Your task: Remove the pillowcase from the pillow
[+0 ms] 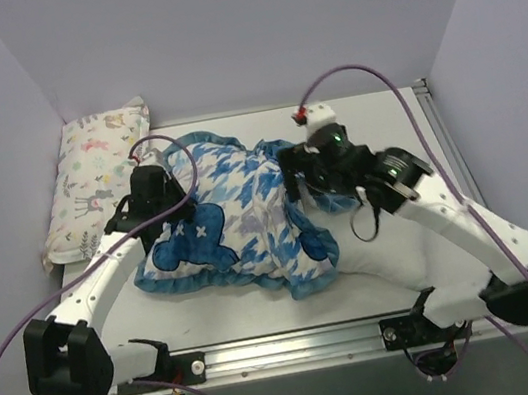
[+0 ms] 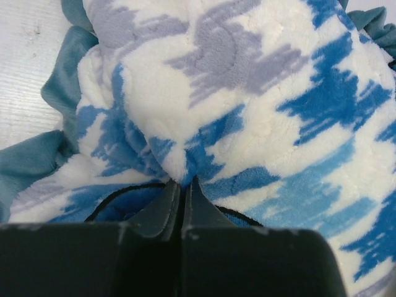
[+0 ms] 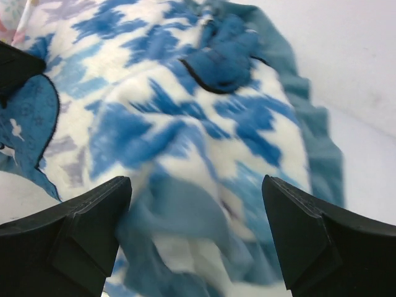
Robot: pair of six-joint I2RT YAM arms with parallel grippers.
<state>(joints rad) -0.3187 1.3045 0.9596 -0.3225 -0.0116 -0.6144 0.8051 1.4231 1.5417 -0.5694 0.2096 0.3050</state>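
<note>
The pillowcase point(image 1: 247, 216), a blue-and-white houndstooth cover with blue ruffled trim and a dark blue whale patch point(image 1: 191, 247), lies bunched in the middle of the table. The plain white pillow point(image 1: 391, 259) sticks out of it at the right, under the right arm. My left gripper point(image 1: 167, 210) is shut, pinching a fold of the pillowcase point(image 2: 247, 93) at its left end, just above the patch point(image 2: 120, 207). My right gripper point(image 1: 301, 189) is open and hovers over the pillowcase's right end. Its fingers point(image 3: 93, 213) straddle blurred blue trim point(image 3: 185, 210) without touching it.
A small pastel animal-print pillow point(image 1: 99, 179) lies at the far left against the wall. Purple cables loop over both arms. The table's metal rail point(image 1: 299, 346) runs along the near edge. Grey walls close in on three sides.
</note>
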